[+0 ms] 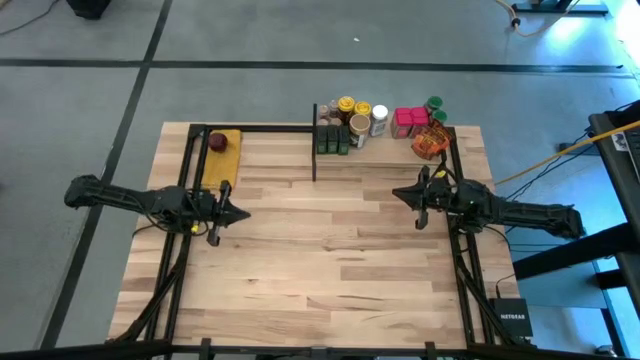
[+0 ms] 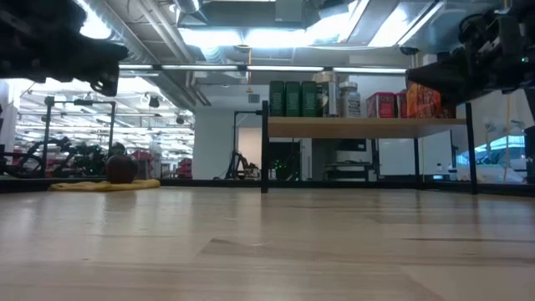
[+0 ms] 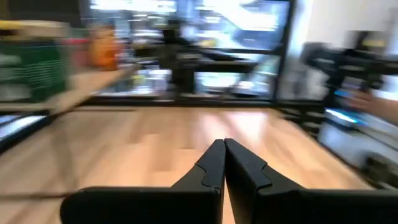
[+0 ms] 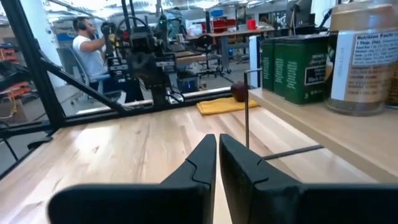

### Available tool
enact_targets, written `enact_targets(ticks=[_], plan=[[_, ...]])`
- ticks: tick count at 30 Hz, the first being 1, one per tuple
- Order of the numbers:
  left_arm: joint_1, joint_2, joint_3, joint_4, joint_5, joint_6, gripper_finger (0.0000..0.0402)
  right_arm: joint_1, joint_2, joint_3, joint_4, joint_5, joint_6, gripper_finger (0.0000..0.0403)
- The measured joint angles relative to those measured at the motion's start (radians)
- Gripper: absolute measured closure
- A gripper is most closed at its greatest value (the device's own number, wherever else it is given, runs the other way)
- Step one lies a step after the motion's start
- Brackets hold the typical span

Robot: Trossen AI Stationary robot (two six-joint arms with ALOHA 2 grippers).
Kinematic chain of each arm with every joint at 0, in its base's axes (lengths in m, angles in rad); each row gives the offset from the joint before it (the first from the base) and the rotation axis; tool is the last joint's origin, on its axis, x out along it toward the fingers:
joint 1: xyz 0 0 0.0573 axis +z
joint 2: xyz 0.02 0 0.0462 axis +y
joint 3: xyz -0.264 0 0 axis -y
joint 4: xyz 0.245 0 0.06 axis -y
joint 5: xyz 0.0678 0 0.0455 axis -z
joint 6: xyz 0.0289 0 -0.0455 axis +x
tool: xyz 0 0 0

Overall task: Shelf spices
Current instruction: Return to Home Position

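Observation:
The spices (image 1: 380, 122) stand on their bases in a row on the shelf (image 2: 359, 127), a pale board on a black frame at the table's far right. Among them are dark green tins (image 4: 298, 65), jars (image 4: 364, 59), red boxes (image 2: 382, 104) and an orange packet (image 1: 430, 143). My left gripper (image 1: 243, 212) hangs shut over the table's left half, pointing level toward the middle. My right gripper (image 1: 397, 193) hangs shut over the right half, pointing back at it, just near of the shelf. Neither holds anything.
A dark red round thing (image 1: 217, 142) lies on a yellow pad (image 1: 225, 155) at the far left. A black frame rail (image 1: 260, 129) runs along the far edge, and a post (image 1: 314, 155) marks the shelf's left end. A person (image 4: 87, 50) sits beyond the table.

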State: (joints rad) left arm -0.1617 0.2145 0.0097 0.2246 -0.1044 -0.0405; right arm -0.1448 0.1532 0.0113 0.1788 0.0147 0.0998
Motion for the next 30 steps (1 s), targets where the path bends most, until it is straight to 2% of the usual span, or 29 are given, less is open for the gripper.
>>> enact_targets(ticks=[2, 3, 12, 20, 25, 30], plan=[[0.016, -0.01, 0.0, -0.005, 0.089, 0.02, 0.04, 0.0, 0.0, 0.0, -0.007, 0.001, 0.0, 0.0377], [0.03, -0.019, 0.0, -0.012, 0.101, 0.023, 0.04, 0.0, 0.0, 0.0, -0.014, 0.001, -0.001, 0.0377], [0.186, -0.217, 0.0, -0.208, 0.098, -0.004, 0.04, 0.0, 0.001, -0.002, -0.061, 0.003, -0.001, 0.0377], [0.212, -0.211, 0.0, -0.19, 0.094, 0.032, 0.04, 0.0, -0.059, 0.0, -0.051, 0.007, -0.003, 0.0377], [0.212, -0.211, 0.0, -0.196, 0.07, 0.043, 0.04, 0.0, -0.152, 0.0, -0.147, 0.004, -0.007, 0.0377], [0.212, -0.21, 0.0, -0.205, 0.039, 0.075, 0.04, 0.0, -0.151, 0.0, -0.149, 0.016, -0.019, 0.0377]])
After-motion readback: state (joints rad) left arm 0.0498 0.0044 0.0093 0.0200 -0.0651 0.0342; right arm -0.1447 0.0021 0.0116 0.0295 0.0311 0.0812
